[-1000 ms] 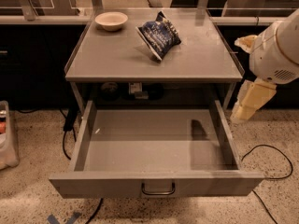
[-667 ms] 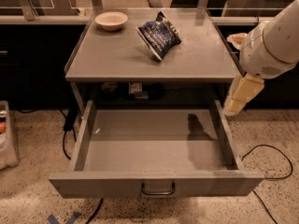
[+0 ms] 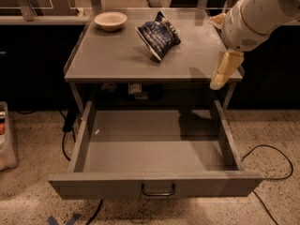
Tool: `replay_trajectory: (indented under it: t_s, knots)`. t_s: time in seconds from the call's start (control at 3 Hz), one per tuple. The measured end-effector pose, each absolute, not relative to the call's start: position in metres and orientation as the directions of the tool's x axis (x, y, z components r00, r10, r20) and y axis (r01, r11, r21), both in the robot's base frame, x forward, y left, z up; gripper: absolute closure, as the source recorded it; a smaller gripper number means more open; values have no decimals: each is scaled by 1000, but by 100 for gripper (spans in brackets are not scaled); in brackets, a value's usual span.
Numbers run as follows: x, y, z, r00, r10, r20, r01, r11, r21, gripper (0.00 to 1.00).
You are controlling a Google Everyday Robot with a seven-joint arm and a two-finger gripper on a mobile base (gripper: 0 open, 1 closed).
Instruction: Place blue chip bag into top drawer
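Observation:
The blue chip bag (image 3: 158, 35) lies crinkled on the grey tabletop (image 3: 117, 55), right of centre near the back. The top drawer (image 3: 154, 183) under the tabletop is pulled fully out, with nothing inside it, and its small curved handle (image 3: 158, 190) faces me. My gripper (image 3: 220, 71) hangs from the white arm (image 3: 253, 18) at the tabletop's right front corner, pointing down. It is to the right of the bag and apart from it, above the drawer's right rear corner. It holds nothing that I can see.
A white bowl (image 3: 110, 20) stands at the tabletop's back left. Small items sit on a shelf (image 3: 133, 90) behind the drawer. Cables (image 3: 269, 161) lie on the speckled floor at right and left. A pale bin (image 3: 7, 139) stands at far left.
The arm and gripper have moved to the left, from beside the table to over its right front corner. Bag, bowl and drawer have not moved.

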State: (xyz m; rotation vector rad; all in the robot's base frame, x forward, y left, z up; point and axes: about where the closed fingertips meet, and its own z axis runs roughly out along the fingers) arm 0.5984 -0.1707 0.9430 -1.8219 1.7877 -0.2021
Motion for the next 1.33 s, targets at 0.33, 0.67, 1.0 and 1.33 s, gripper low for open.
replay_trajectory:
  t_s: [0.33,0.67,1.0,1.33]
  knots:
    - [623,-157,955,155,-938,-310,-873,16,-487,0]
    - [623,-157,955,155,-938,-310,-874,16,-486,0]
    - [629,-156,939,140,-945,-295,-886,13,-464,0]
    - [642,-151,915,148,-942,-300,-896,1,-445,0]
